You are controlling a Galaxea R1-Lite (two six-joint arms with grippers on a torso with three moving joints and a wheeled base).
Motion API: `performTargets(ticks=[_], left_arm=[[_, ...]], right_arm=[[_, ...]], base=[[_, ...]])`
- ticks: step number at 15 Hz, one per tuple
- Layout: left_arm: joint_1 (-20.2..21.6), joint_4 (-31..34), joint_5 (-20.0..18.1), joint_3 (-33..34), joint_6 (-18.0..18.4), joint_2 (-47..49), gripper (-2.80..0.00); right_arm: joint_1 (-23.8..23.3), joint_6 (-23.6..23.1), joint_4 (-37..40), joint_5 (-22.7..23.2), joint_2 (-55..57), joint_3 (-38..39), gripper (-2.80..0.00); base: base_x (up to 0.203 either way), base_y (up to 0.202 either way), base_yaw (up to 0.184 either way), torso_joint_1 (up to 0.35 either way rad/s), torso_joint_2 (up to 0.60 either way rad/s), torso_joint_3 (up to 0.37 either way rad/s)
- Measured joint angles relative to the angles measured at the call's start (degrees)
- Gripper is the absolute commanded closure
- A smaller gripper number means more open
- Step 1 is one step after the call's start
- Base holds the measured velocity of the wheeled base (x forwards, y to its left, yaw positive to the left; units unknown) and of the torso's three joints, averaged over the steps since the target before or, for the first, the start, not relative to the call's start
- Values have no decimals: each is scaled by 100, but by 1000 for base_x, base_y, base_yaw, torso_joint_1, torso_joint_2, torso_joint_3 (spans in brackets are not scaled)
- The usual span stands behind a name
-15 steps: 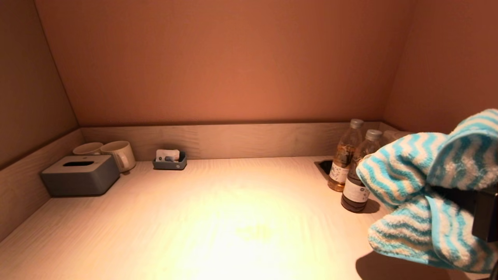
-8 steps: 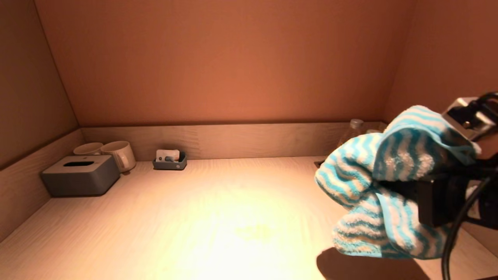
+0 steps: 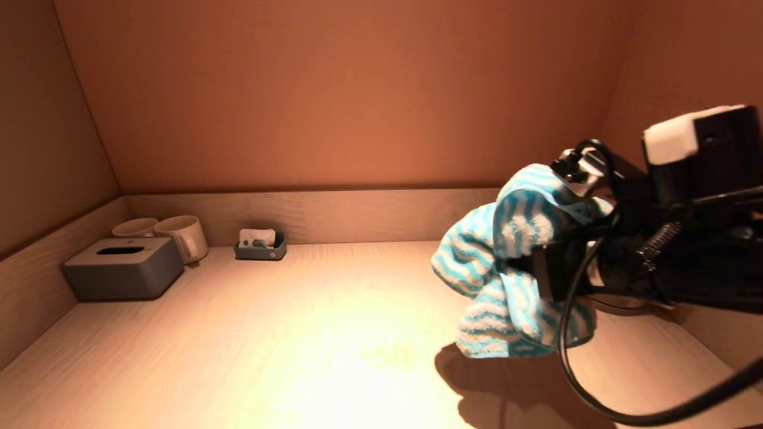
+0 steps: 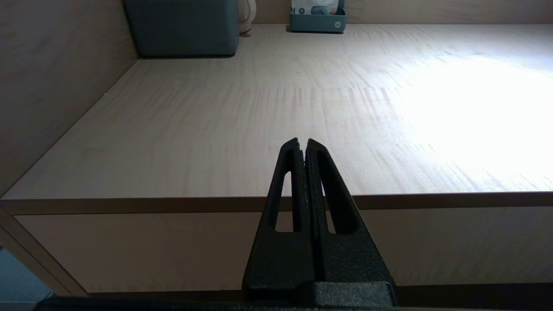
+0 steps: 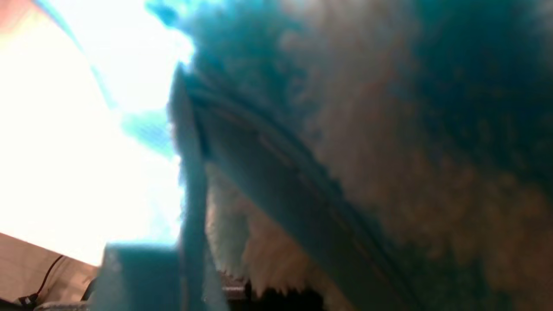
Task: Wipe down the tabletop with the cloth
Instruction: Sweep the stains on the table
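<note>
A blue-and-white striped cloth (image 3: 506, 274) hangs bunched from my right gripper (image 3: 536, 271), which is shut on it and holds it a little above the right part of the pale wooden tabletop (image 3: 298, 333). The cloth's lower end hangs just over its own shadow on the wood. In the right wrist view the cloth (image 5: 345, 142) fills almost everything and hides the fingers. My left gripper (image 4: 302, 144) is shut and empty, parked off the table's front edge on the left side.
A grey tissue box (image 3: 123, 267) and two cups (image 3: 182, 237) stand at the back left. A small grey tray with packets (image 3: 260, 245) sits by the back ledge. Walls close the left, back and right sides. My right arm hides the right back corner.
My right arm has carried the cloth leftward and farther in over the table, and a little lower. It now hides the two bottles seen earlier. The left gripper's earlier state is not shown.
</note>
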Motion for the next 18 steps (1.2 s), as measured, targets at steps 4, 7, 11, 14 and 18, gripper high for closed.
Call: performTargets(ticks=[4,7,11,14,18], left_arm=[[0,0,-1,0,1,0,0],[0,-2,-5,0,3,0,0],[2,-2,-2,0,0,0,0],[0,-2,-2,0,-2,0,0],[0,0,0,0,0,0,0]], right_arm=[[216,-11,-261,-35,887,-646,0],[322,4,-296,-33,1334,-883,0],[572,6,-299,-48,1799,-1046,0],[926,-14,-300,-214,2156,-1155,0],[1369,-7,-272,-495,2813,-1608,0]], base=[[0,0,0,0,0,0],[0,0,0,0,0,0],[0,0,0,0,0,0],[0,0,0,0,0,0],[0,0,0,0,0,0]])
